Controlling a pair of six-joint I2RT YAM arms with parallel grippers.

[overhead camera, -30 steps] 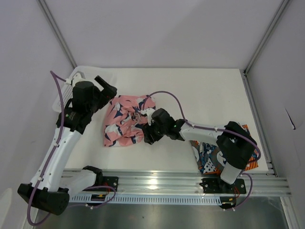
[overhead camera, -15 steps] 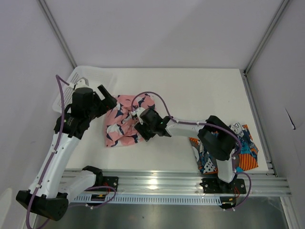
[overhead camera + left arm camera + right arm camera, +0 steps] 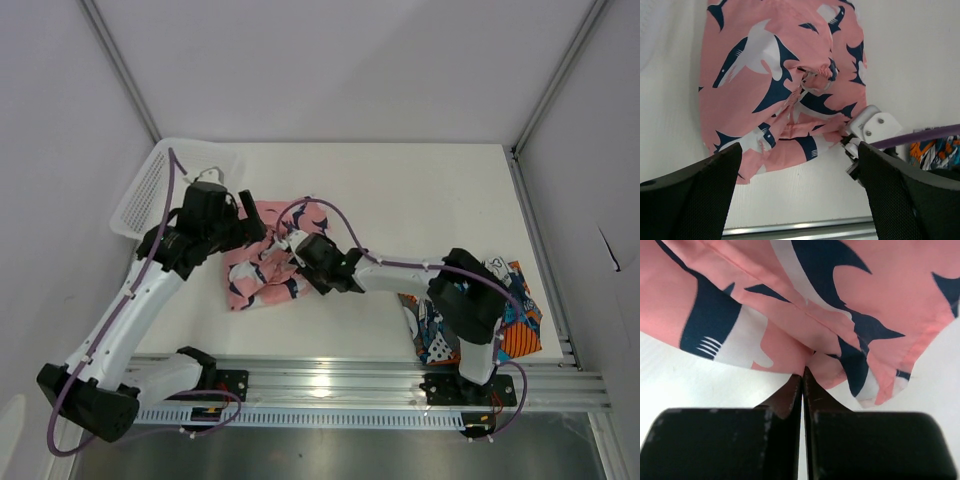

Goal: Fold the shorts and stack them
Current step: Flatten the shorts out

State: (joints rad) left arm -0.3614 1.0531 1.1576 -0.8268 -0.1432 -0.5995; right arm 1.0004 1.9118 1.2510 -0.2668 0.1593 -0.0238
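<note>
Pinch on pink shorts (image 3: 757, 75) by outstretched right hand (image 3: 803, 372); left hand (image 3: 797, 150) above, wide open.

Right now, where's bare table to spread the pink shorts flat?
Biggest free patch: the far right of the table, bordered by the pink shorts, the right edge and the printed shorts. A narrower strip runs along the near edge between the two pairs. The left is crowded: basket beside the shorts.
</note>
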